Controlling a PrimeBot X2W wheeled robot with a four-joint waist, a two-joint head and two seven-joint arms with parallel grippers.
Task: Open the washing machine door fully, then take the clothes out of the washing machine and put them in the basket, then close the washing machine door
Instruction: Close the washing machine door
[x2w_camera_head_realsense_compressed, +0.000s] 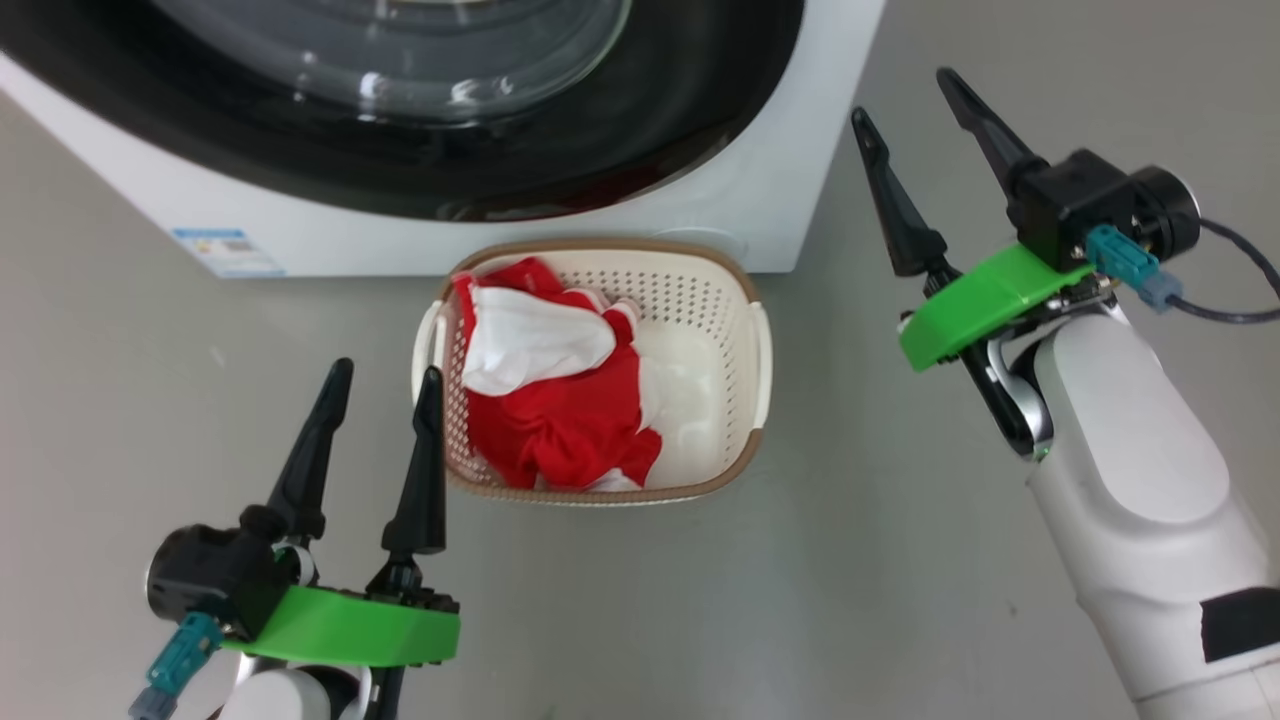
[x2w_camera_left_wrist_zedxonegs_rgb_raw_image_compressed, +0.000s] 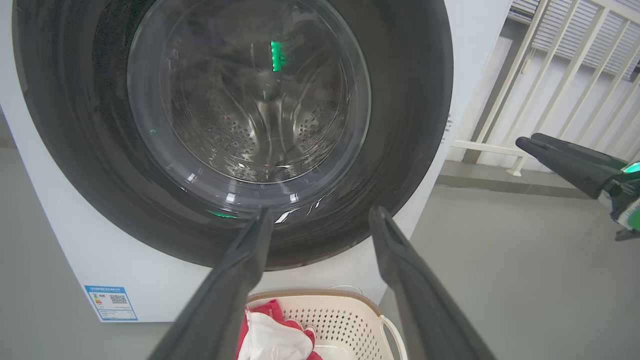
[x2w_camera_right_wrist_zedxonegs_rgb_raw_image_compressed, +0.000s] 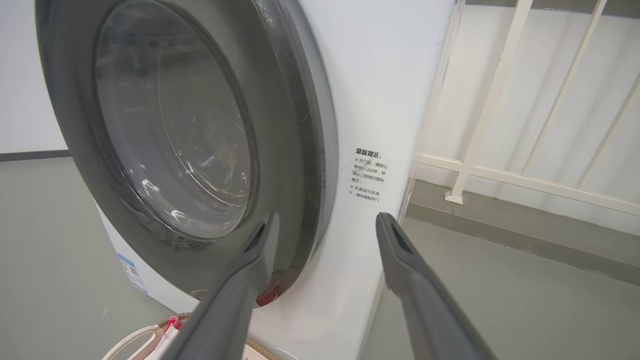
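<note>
Now, with left hand (x2w_camera_head_realsense_compressed: 387, 370) and right hand (x2w_camera_head_realsense_compressed: 905, 95) spread empty, we risk the washing machine door (x2w_camera_head_realsense_compressed: 700, 100) swinging out unlatched.

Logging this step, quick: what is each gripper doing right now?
Left gripper: open, holding nothing.
Right gripper: open, holding nothing.

White front-loading washing machine (x2w_camera_head_realsense_compressed: 760, 200), small blue label (x2w_camera_head_realsense_compressed: 225, 250) low on its front. On that front, round washing machine door (x2w_camera_left_wrist_zedxonegs_rgb_raw_image_compressed: 400, 125), glossy black rim, bulging clear glass, shut. Just before the machine's base, upright cream perforated basket (x2w_camera_head_realsense_compressed: 745, 330), brown rim, white handles. Inside, crumpled toward the label's side, red-and-white clothes (x2w_camera_head_realsense_compressed: 570, 410).
</note>
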